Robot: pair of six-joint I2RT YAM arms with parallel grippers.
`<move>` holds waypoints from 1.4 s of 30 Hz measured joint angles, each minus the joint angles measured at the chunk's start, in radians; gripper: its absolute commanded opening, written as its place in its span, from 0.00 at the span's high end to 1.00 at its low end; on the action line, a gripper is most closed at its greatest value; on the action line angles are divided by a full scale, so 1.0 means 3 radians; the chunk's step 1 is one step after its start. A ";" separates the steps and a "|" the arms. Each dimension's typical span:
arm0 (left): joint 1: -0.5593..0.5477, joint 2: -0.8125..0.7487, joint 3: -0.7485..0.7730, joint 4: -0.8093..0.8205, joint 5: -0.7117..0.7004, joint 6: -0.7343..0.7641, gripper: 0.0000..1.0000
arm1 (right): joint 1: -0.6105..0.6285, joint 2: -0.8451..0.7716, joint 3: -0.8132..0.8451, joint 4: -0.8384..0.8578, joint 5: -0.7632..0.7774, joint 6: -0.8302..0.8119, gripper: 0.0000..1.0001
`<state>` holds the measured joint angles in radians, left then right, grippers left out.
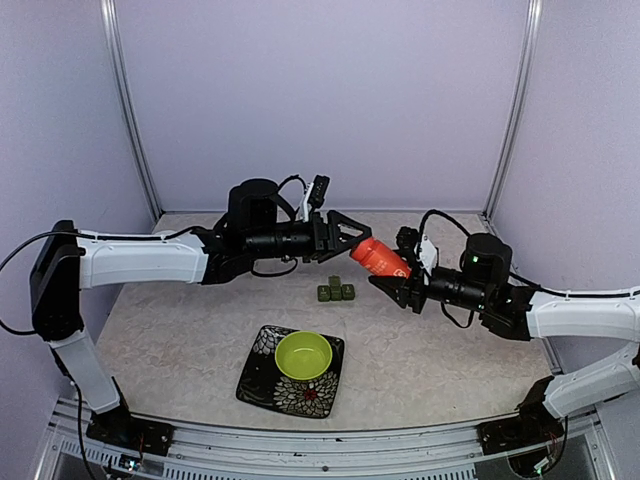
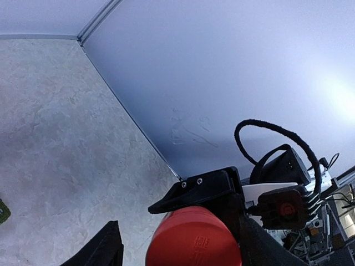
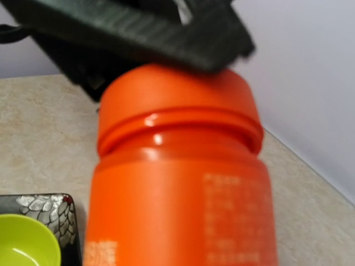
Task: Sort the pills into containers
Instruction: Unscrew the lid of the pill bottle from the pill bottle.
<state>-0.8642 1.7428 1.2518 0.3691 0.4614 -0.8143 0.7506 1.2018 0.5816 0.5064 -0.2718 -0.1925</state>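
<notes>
Over the table (image 1: 180, 340), right jaws grip the orange bottle (image 1: 378, 257); left jaws straddle its cap (image 3: 177, 94), released.

The beige marbled tabletop (image 1: 170, 330) carries a dark green three-compartment pillbox (image 1: 336, 292) near its middle. A square black floral plate (image 1: 262, 350) lies flat on it closer to the near edge, apart from the pillbox.

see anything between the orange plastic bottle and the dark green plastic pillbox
Nothing visible: the orange plastic bottle, aloft in the right gripper with the left gripper at its cap, has open space to the dark green plastic pillbox.
</notes>
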 measured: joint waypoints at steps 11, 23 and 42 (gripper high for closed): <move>0.0097 -0.0146 -0.0120 0.0090 -0.0273 0.0284 0.09 | 0.0000 -0.0031 -0.0013 0.0092 -0.0281 0.0202 1.00; -0.0118 -0.0170 -0.0206 0.0595 -0.0031 0.0818 0.09 | 0.0046 0.0200 0.0065 0.0228 -0.0613 0.0533 1.00; -0.0169 -0.0170 -0.0219 0.0688 0.0123 0.1113 0.15 | 0.0078 0.0301 0.0216 0.0247 -0.0579 0.0621 1.00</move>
<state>-0.9150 1.6917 1.1862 0.5755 0.4984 -0.4805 0.7738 1.2922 0.6464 0.5804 -0.4454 -0.0063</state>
